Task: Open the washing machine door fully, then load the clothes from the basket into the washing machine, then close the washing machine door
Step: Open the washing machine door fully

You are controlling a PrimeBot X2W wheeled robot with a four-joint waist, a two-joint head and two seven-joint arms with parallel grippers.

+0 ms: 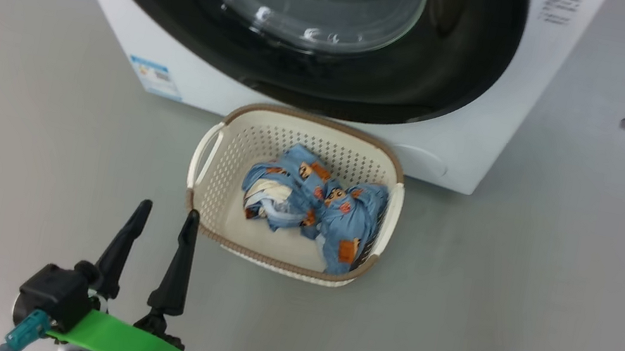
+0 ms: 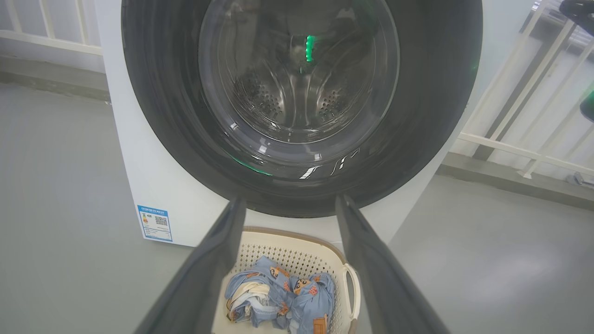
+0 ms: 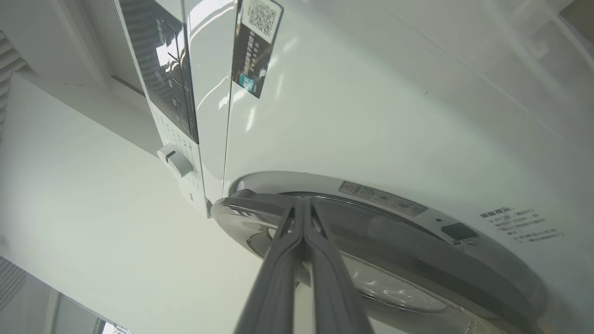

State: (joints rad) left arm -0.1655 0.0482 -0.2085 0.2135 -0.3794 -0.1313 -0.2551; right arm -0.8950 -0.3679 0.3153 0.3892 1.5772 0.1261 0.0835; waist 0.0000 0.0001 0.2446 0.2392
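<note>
Clothes [image 1: 314, 201] all lie in the basket [image 1: 224, 185], in a blue crumpled heap, so no loading has been done yet.

Closest is the left tool [image 1: 167, 215]. It is held high over the floor [image 1: 515, 340], and in the head view it shows just beside the basket's near left corner. Its two fingers [image 1: 175, 270] stand wide apart and hold nothing.

Next comes the basket. It sits on the floor right in front of the washer [image 1: 470, 158], close to its white front, under the door.

Behind it is the door [image 1: 449, 90], big and round with a black rim and clear glass. It looks shut, or very nearly shut. Through the glass I can see the shiny drum [image 2: 297, 102], and I see no clothes in there.

Farthest away, off to the right, is the right tool [image 3: 302, 204]. Its fingers are pressed tight together with nothing between them. The tips are at the edge of the door, touching it or just about. I cannot tell if they have got behind the rim.

So I think the job is at its very first step: getting the door open. After that the door must swing all the way out, the clothes must go into the drum, and the door must be shut again.
</note>
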